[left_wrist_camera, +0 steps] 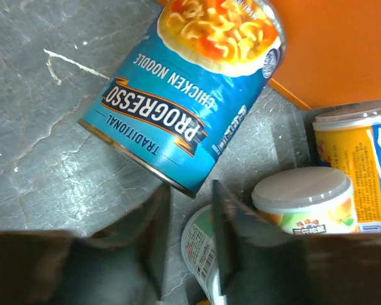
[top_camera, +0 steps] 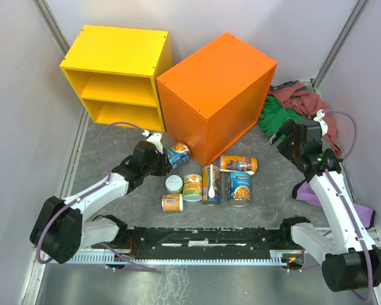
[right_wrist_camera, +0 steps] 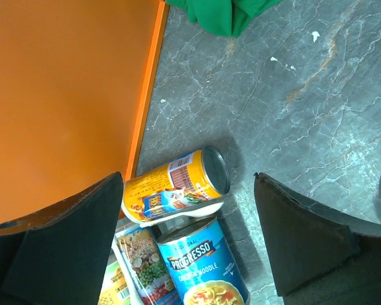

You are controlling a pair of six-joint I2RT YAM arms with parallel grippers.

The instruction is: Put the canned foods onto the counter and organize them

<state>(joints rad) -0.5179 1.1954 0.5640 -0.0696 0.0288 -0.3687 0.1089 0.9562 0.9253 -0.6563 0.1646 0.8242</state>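
Observation:
Several canned foods lie or stand on the grey floor before the orange counter [top_camera: 209, 89]. A blue Progresso can [top_camera: 178, 155] lies tilted by the counter's front corner, right beside my left gripper [top_camera: 157, 157]. In the left wrist view this can [left_wrist_camera: 184, 95] lies just beyond my fingers [left_wrist_camera: 157, 235], which stand narrowly apart with nothing between them. My right gripper [top_camera: 291, 141] is wide open and hangs above a lying yellow can [right_wrist_camera: 174, 187] and a second blue Progresso can [right_wrist_camera: 203, 264]. The counter's top is bare.
A yellow open shelf unit [top_camera: 117, 73] stands left of the counter. Green cloth [top_camera: 276, 114] and red cloth [top_camera: 301, 98] are heaped at the right. Short cans [top_camera: 174, 183] [top_camera: 172, 203], a green can [top_camera: 192, 188] and a tall lying can [top_camera: 211, 184] cluster in the middle.

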